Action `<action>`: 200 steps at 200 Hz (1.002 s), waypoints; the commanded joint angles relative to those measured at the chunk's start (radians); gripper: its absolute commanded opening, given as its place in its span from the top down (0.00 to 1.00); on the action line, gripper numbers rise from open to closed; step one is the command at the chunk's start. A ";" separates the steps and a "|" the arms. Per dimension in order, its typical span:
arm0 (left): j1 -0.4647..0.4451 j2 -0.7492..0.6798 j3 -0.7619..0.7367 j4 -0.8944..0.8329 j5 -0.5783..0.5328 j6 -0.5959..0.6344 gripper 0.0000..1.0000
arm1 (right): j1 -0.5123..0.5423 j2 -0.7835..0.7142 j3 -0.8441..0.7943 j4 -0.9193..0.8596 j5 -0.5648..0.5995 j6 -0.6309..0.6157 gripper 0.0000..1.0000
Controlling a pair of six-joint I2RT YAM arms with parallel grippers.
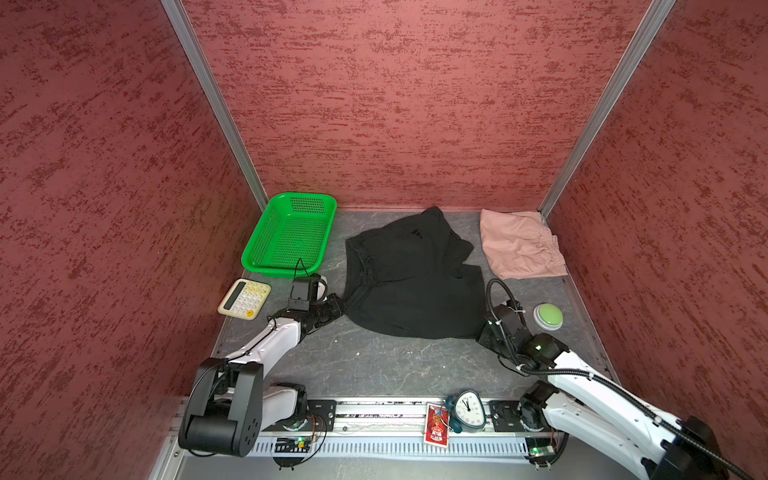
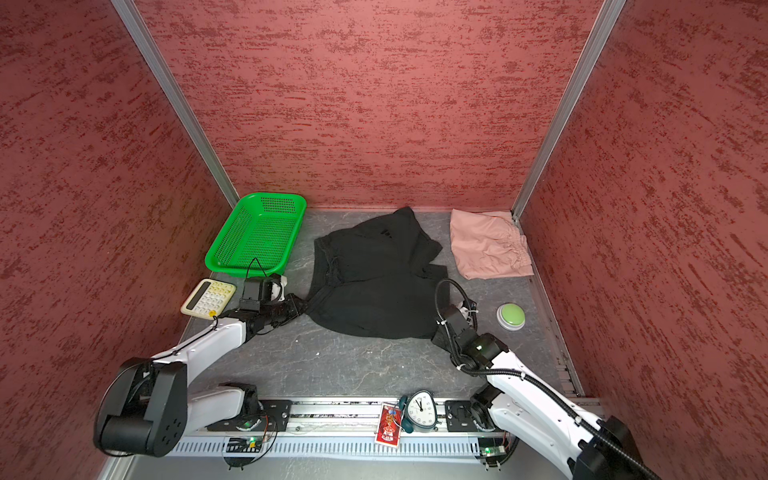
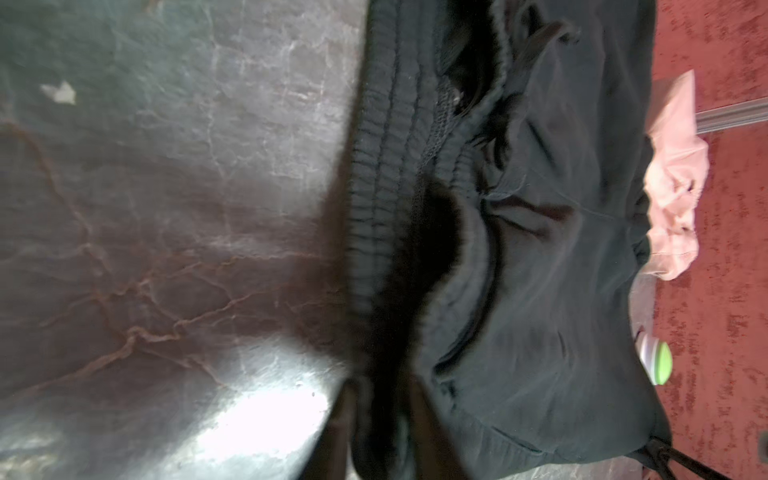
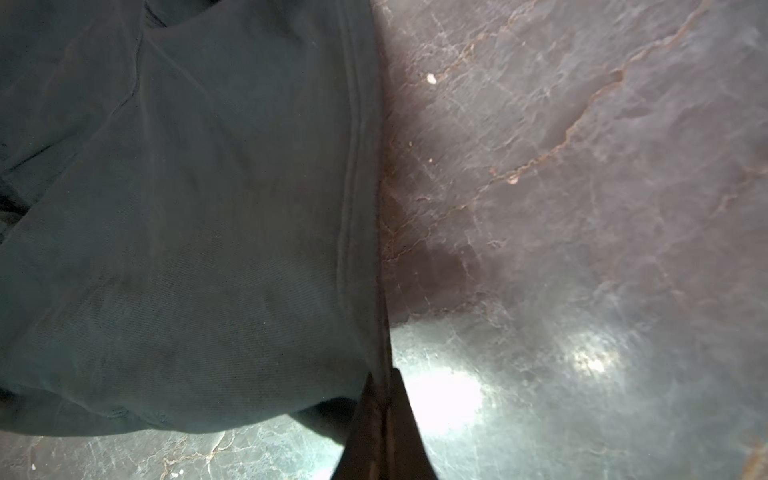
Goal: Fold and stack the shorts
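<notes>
I am pinching a near hem corner of the black shorts, lying spread and unfolded mid-surface, in my clenched right end effector, my left end effector straddling their waistband, grip unclear, while the pink shorts, seemingly folded, are waiting in the far right corner, unstacked.

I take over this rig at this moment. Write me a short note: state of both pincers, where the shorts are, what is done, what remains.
Left pincer: at the waistband of the black shorts; grip unclear.
Right pincer: shut on their hem.
Black shorts: in the middle, rumpled, unfolded.
Pink shorts: apart, in the far right corner; they look folded.
Done: perhaps the pink fold; nothing stacked.
Left: fold the black pair, stack both.
</notes>
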 commanded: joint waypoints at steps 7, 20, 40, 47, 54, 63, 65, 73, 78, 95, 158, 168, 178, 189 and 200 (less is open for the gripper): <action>-0.020 0.045 0.041 -0.022 -0.010 0.019 0.01 | -0.005 0.001 0.008 -0.013 0.028 -0.004 1.00; -0.038 0.062 0.041 -0.011 -0.017 0.015 0.01 | -0.005 0.000 0.008 -0.013 0.028 -0.004 1.00; -0.058 0.086 0.049 -0.006 -0.037 0.019 0.04 | -0.004 0.000 0.008 -0.013 0.028 -0.007 1.00; -0.060 0.094 0.053 -0.006 -0.045 0.018 0.06 | -0.005 0.000 0.008 -0.013 0.028 -0.008 1.00; -0.058 0.102 0.055 -0.004 -0.049 0.019 0.08 | -0.005 0.000 0.008 -0.013 0.029 -0.009 1.00; -0.057 0.110 0.059 0.002 -0.048 0.022 0.12 | -0.005 0.000 0.010 -0.014 0.030 -0.011 1.00; -0.058 0.112 0.059 0.004 -0.049 0.022 0.13 | -0.005 -0.001 0.010 -0.014 0.031 -0.009 1.00; -0.057 0.117 0.065 0.004 -0.053 0.027 0.20 | -0.005 -0.002 0.010 -0.016 0.032 -0.011 1.00; -0.057 0.119 0.068 0.005 -0.054 0.030 0.23 | -0.005 -0.001 0.010 -0.017 0.034 -0.011 1.00; -0.058 0.129 0.077 0.014 -0.057 0.037 0.43 | -0.005 -0.008 0.016 -0.030 0.040 -0.012 1.00; -0.057 0.006 0.191 -0.189 -0.067 0.087 1.00 | -0.005 -0.087 0.144 -0.177 0.136 -0.077 1.00; -0.058 -0.032 0.224 -0.258 -0.068 0.092 1.00 | -0.005 -0.097 0.163 -0.176 0.123 -0.092 1.00; -0.060 -0.063 0.261 -0.333 -0.072 0.093 1.00 | -0.006 -0.096 0.205 -0.202 0.130 -0.093 1.00; -0.060 -0.091 0.299 -0.409 -0.073 0.096 1.00 | -0.005 -0.090 0.257 -0.232 0.145 -0.102 1.00; -0.061 -0.116 0.333 -0.475 -0.077 0.092 1.00 | -0.005 -0.086 0.309 -0.256 0.170 -0.111 1.00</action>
